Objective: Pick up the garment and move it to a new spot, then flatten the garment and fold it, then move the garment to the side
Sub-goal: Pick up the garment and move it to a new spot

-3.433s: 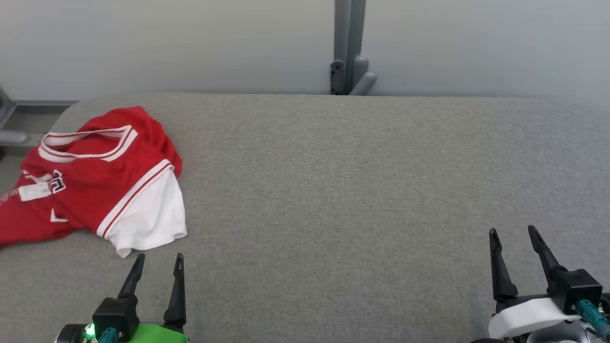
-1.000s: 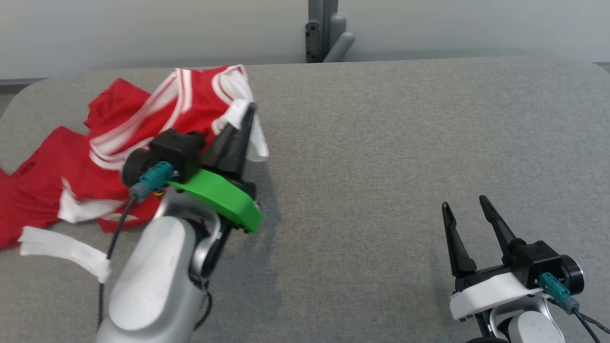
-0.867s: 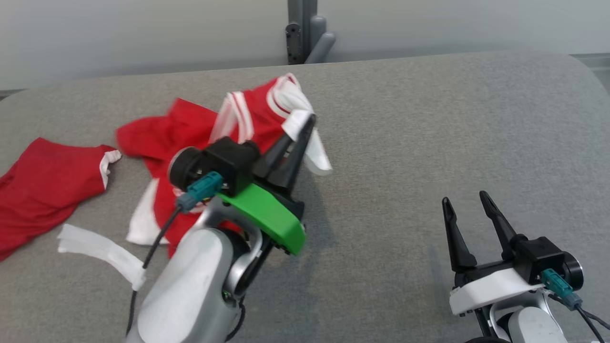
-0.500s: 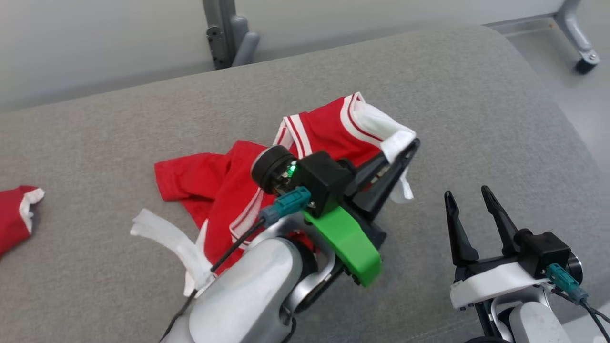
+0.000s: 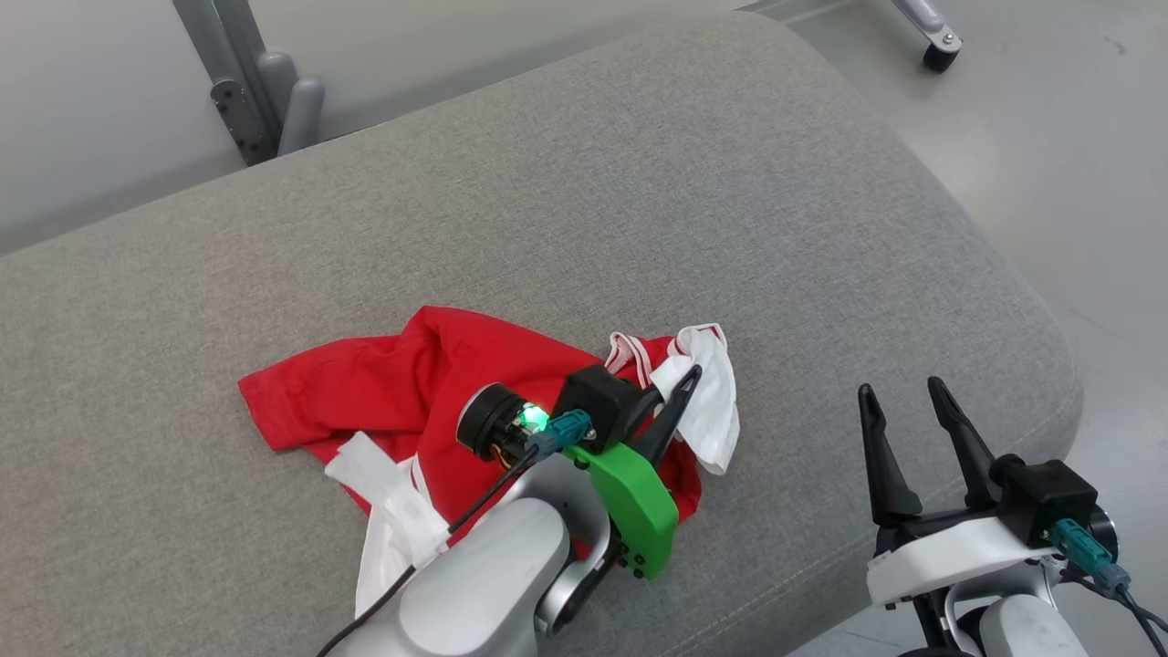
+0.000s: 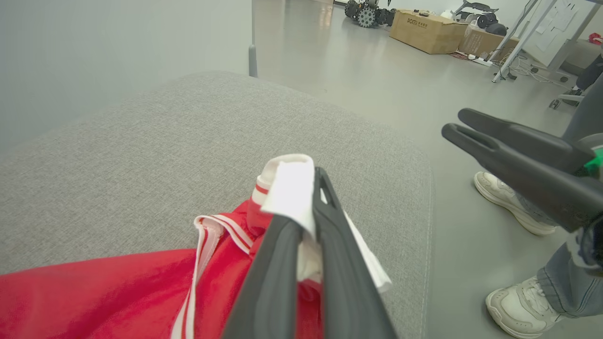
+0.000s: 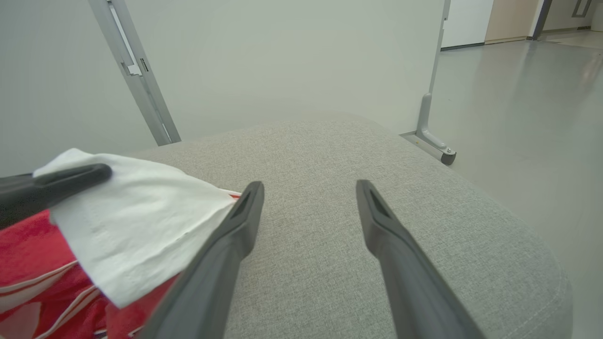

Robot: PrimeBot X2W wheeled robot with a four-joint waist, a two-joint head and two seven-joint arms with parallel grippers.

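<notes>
The left tool (image 5: 693,374) is clamped on the garment (image 5: 411,388), just a white fold; right tool (image 5: 899,387) apart, empty. Thin pinch: drag across the surface (image 5: 639,182) could slip it free.

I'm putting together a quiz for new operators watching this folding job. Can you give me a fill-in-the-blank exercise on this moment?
1. The left pincer is shut on a ____ fold of the red garment.
2. The right pincer stands ____ and holds nothing.
3. The garment lies crumpled on a ____ padded surface.
Missing words: white; open; grey.
</notes>
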